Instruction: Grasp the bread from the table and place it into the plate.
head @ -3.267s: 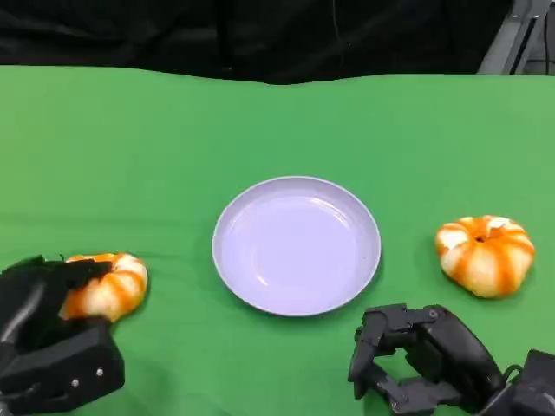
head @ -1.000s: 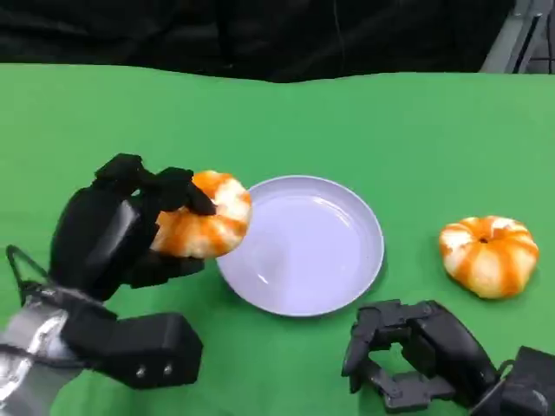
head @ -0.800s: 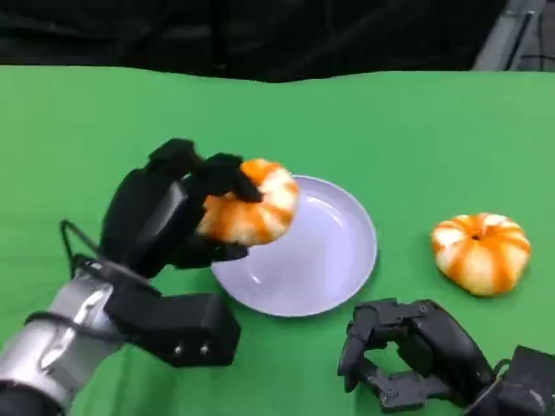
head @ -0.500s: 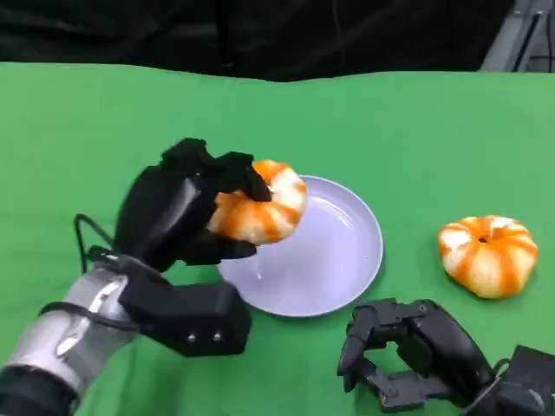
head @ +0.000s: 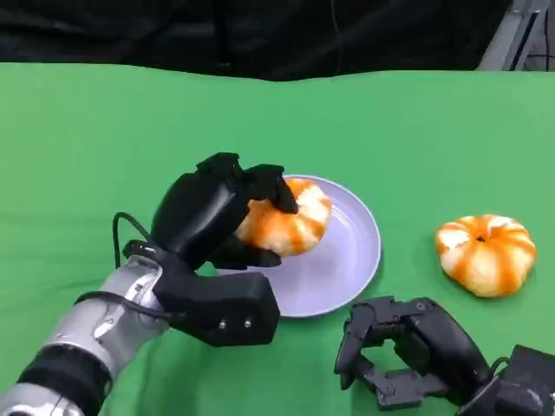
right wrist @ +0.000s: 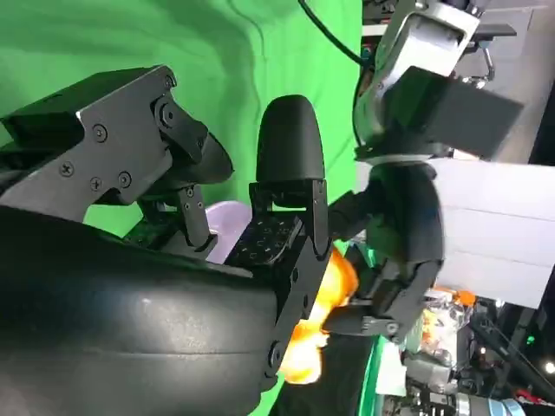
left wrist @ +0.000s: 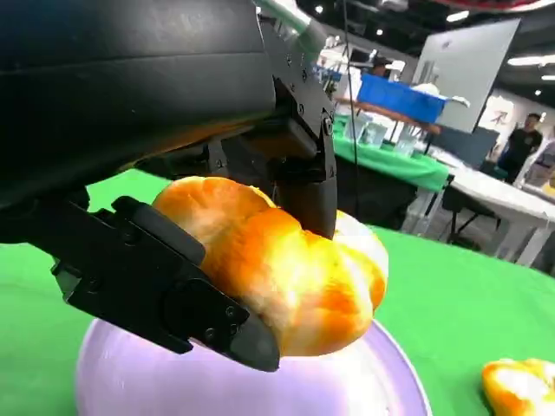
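Right now I see the left robot hand [head: 217, 217] at the middle left of the head view, its black fingers [head: 264, 184] wrapped around a bread [head: 286, 224], an orange-and-white striped roll. The bread sits over the left part of the lavender plate [head: 347, 260] at the centre of the frame; I cannot tell from here whether it touches the plate floor or hangs just above it. In the left wrist view the bread [left wrist: 286, 269] is clamped between fingers above and a thumb [left wrist: 156, 277] below, and the plate [left wrist: 147, 381] lies directly beneath it along the lower edge of that picture.

The silver left forearm [head: 95, 334] runs down to the lower left corner of the head view, with a black cable looped beside it.

The second bread [head: 484, 253], same stripes, lies on the green tabletop [head: 130, 130] at the middle right of the frame, well apart from the plate. A corner of it [left wrist: 520, 394] shows at the lower right of the left wrist view.

The right robot hand [head: 408, 355] rests low at the lower right of the head view, near the plate's rim, fingers curled inward and holding nothing. In the right wrist view its own fingers [right wrist: 286, 173] cross the middle of the picture.
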Tool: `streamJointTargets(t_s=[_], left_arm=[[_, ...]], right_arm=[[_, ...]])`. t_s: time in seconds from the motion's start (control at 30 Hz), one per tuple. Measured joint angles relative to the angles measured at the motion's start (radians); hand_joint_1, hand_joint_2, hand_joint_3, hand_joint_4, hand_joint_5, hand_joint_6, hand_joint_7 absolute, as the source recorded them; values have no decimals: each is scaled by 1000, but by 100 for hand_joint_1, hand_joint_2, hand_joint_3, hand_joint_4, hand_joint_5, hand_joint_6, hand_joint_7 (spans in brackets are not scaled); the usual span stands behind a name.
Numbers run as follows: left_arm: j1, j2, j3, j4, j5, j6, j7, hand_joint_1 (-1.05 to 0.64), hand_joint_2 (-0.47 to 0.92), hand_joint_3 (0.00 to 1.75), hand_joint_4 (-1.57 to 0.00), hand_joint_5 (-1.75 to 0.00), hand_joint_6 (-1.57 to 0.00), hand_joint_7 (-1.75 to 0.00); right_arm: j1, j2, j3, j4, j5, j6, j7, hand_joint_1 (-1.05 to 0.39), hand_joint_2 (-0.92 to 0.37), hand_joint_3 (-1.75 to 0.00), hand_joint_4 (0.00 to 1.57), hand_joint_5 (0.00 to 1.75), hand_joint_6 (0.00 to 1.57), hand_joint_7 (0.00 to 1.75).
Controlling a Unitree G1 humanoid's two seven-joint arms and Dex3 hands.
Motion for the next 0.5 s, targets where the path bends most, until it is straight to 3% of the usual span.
streamJointTargets(t_s=[0.33, 0.43, 0.5], left_arm=[[-40, -22, -11, 100, -12, -28, 1, -3, 84, 0, -47, -157, -61, -118], [-63, -37, -14, 166, -22, -29, -11, -6, 84, 0, -49, -146, -66, -98], [-73, -45, -17, 190, -22, -31, -16, -11, 85, 0, -59, -108, -82, -44]], right_arm=[[0, 0, 1, 1, -2, -4, -4, 11, -55, -111, 96, 131, 94, 104], [0, 0, 2, 2, -7, -10, -9, 11, -55, -111, 96, 131, 94, 104], [0, 0, 2, 3, -11, -10, -10, 10, -55, -111, 97, 131, 94, 104]])
